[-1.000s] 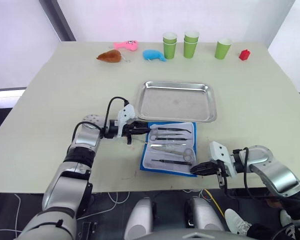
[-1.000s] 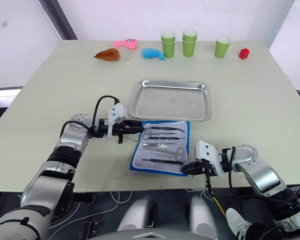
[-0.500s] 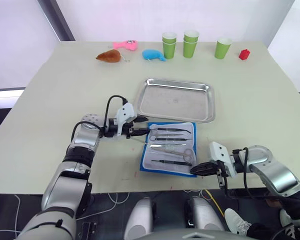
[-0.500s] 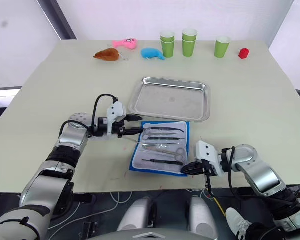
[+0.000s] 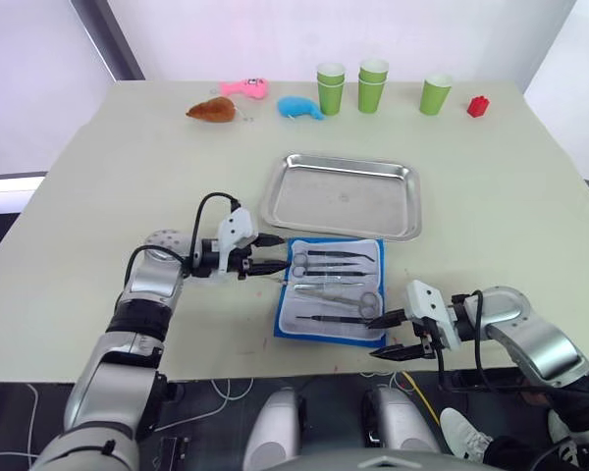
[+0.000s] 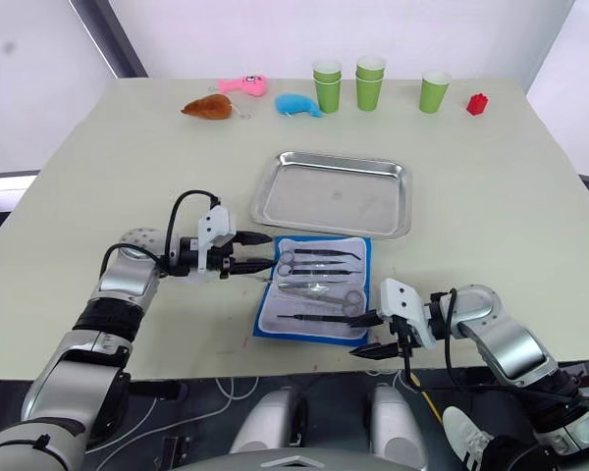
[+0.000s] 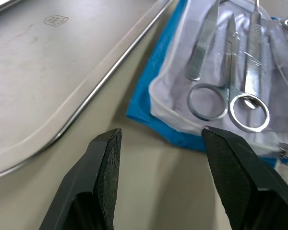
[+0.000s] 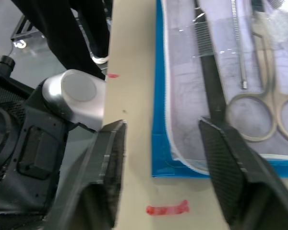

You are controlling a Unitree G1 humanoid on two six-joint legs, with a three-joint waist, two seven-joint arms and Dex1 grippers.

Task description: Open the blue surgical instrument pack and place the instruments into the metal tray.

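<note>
Open pack, empty tray: both grippers wait with fingers spread

The blue surgical instrument pack (image 5: 331, 302) lies unfolded just before the metal tray (image 5: 346, 196), instruments (image 5: 336, 290) inside; the left gripper (image 5: 270, 252) and right gripper (image 5: 396, 334) flank it, holding nothing.

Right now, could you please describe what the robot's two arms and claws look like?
Both arms are shiny silver-grey segmented shells with rounded joints. Each wrist carries a white boxy housing, with a black cable looping from the forearm into it. The left claw and right claw each have two black tapered fingers; the left wrist view shows their inner pads finely textured.
</note>
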